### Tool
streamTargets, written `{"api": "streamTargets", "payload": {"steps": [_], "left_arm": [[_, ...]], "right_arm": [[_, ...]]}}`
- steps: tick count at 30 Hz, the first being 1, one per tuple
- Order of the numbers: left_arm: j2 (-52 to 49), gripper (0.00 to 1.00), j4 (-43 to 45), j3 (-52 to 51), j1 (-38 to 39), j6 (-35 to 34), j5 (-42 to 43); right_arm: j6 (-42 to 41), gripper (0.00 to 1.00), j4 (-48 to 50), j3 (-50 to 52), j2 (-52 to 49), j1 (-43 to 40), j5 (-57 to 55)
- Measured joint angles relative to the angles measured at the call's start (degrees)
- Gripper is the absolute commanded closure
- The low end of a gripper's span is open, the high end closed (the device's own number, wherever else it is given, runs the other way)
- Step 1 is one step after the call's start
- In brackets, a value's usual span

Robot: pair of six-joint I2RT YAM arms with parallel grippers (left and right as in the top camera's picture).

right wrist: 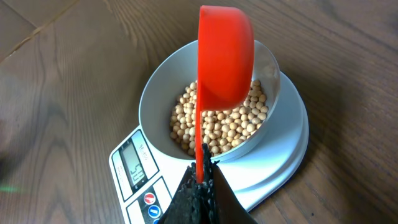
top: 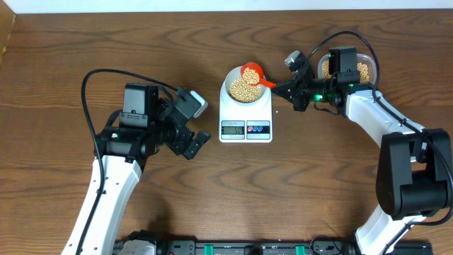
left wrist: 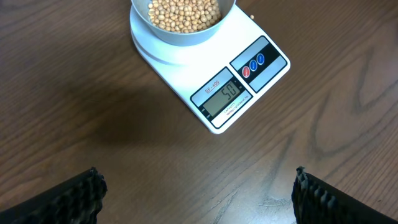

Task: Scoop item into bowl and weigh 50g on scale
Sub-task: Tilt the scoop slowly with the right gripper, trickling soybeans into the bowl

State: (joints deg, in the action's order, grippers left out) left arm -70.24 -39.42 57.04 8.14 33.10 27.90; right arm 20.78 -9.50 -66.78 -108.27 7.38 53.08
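right tool [right wrist: 200, 182] pinching red scoop [right wrist: 225, 53] over bowl [right wrist: 155, 106]; left tool [left wrist: 199, 190] spread, clear of scale [left wrist: 180, 78] edge.

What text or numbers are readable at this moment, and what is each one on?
"SF-400": printed on the scale, just above its display.
"50": on the display, in the left wrist view.
Small print under the display and marks on the three round buttons: too small to read.

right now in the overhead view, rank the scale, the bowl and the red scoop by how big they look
1. scale, largest
2. bowl, slightly narrower than the scale
3. red scoop, clearly smallest
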Motion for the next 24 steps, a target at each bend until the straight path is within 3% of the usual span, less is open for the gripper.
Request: {"api": "streamTargets", "payload": {"steps": [24], "left_arm": [[0.0,0.02,0.0,0.0,0.0,0.0,0.0]], "right_arm": [[-2.1,0.99,-0.1,0.0,0.0,0.0,0.9]]}}
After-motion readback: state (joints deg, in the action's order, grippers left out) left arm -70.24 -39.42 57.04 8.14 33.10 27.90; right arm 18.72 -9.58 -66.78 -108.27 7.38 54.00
